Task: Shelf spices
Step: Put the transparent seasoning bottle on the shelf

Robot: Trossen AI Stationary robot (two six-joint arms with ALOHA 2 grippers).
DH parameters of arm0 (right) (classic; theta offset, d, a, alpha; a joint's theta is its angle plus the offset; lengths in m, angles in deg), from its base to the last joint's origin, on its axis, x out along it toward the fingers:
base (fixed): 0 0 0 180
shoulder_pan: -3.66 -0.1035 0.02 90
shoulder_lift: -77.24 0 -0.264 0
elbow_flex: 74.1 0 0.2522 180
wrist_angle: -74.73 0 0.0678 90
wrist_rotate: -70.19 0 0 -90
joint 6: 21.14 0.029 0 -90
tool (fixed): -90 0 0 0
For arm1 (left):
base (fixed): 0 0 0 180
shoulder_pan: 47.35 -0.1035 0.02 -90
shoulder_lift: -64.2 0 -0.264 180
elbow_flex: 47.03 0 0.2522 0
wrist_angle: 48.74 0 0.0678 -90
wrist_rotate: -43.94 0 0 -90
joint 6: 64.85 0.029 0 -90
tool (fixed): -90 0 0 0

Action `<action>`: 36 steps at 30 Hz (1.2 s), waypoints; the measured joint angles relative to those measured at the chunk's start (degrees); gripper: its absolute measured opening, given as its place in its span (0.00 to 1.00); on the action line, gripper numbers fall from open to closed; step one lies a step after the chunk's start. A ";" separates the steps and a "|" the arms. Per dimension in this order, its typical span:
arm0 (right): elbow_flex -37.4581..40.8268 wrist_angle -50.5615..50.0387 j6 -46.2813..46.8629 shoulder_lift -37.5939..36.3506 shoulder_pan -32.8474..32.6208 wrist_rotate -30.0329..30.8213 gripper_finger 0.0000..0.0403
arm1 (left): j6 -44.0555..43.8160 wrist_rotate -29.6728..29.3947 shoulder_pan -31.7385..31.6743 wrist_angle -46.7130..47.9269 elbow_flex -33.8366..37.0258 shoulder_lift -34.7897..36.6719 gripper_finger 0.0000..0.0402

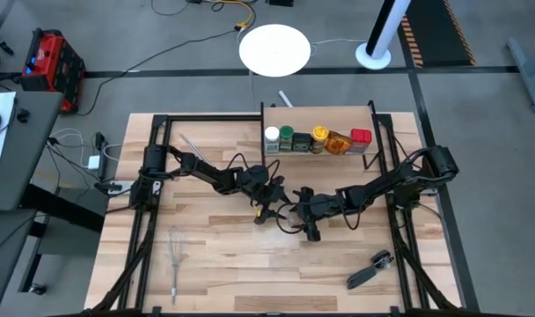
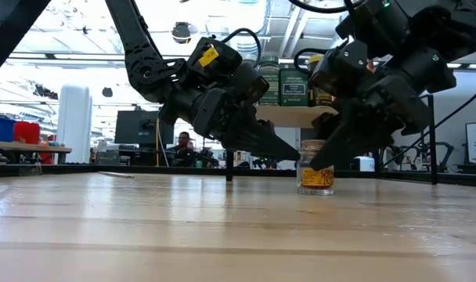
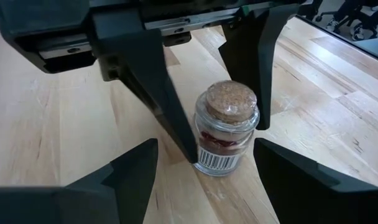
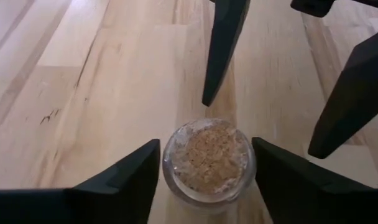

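Note:
A small glass spice jar (image 3: 226, 127) with a cork stopper and red contents stands upright on its base on the wooden table (image 1: 215, 255), near the middle. My right gripper (image 4: 206, 143) is open. Its fingers slant down on either side of the jar (image 4: 207, 158). My left gripper (image 3: 206, 146) faces it from the other side, open, with its fingertips just short of the jar (image 2: 316, 168). The shelf (image 1: 317, 119) stands at the table's far edge with several spices (image 1: 316, 139) in a row on it. My right gripper's fingers (image 3: 176, 118) stand close against two opposite sides of the jar, slanting down from the table's right. I cannot tell whether they touch it. The jar rests on the table.
A wire whisk (image 1: 175, 255) lies near the front left of the table. A black-handled tool (image 1: 369, 270) lies at the front right. Bare wood stretches between them in front of the grippers. Black frame rails (image 1: 144, 238) run along both sides of the table.

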 joint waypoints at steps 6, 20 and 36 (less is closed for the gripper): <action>0.00 0.14 1.54 -0.09 0.37 -2.28 0.47 | -0.02 -0.04 0.02 -0.28 0.00 0.00 0.64; 0.12 -8.24 6.74 -9.00 1.84 -6.65 0.46 | 0.00 -0.17 0.02 -0.74 0.00 0.02 0.64; 0.04 -51.52 22.04 -48.28 -0.89 11.25 0.46 | -0.01 -0.21 0.48 -2.94 0.00 0.02 0.64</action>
